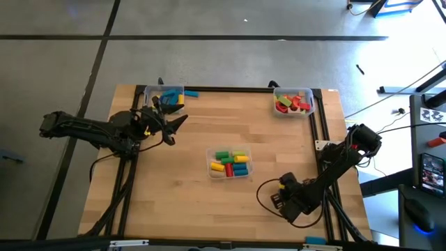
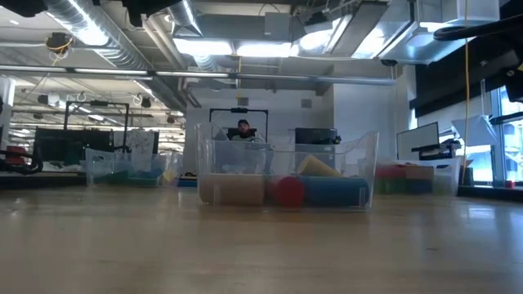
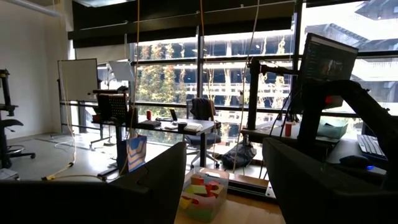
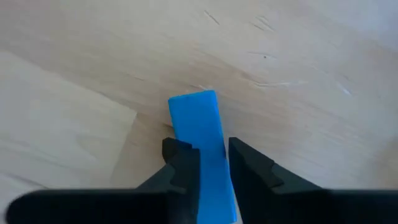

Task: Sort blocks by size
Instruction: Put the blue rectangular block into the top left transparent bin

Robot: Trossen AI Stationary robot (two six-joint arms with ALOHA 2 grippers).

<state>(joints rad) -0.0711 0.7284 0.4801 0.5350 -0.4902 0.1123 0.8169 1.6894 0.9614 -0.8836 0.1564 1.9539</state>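
A long blue block (image 4: 196,121) sits between the fingers of my right gripper (image 4: 208,152), which is shut on it and points down near the table's near right corner (image 1: 280,199). My left gripper (image 1: 171,125) waits open at the far left, raised and pointing level across the table, with nothing between its fingers (image 3: 217,180). More blocks lie in three clear bins: the middle one (image 1: 230,164), the far left one (image 1: 167,96) and the far right one (image 1: 294,102). One blue block (image 1: 191,93) lies flat on the table beside the far left bin. My right gripper pinches the blue block's two long sides (image 4: 205,146) between its two fingers (image 4: 180,155), which come from above, point down and lie across the bar. One end (image 4: 193,99) sticks out past the fingers over the wood. Whether the block rests on the table or hangs clear I cannot tell.
The middle bin (image 2: 286,175) stands in the table's centre, seen from its long side in the low view with the other bins (image 2: 122,167) (image 2: 413,175) behind it. Bare wood (image 1: 209,202) stretches along the near side. A person sits in the room beyond the table (image 2: 243,129).
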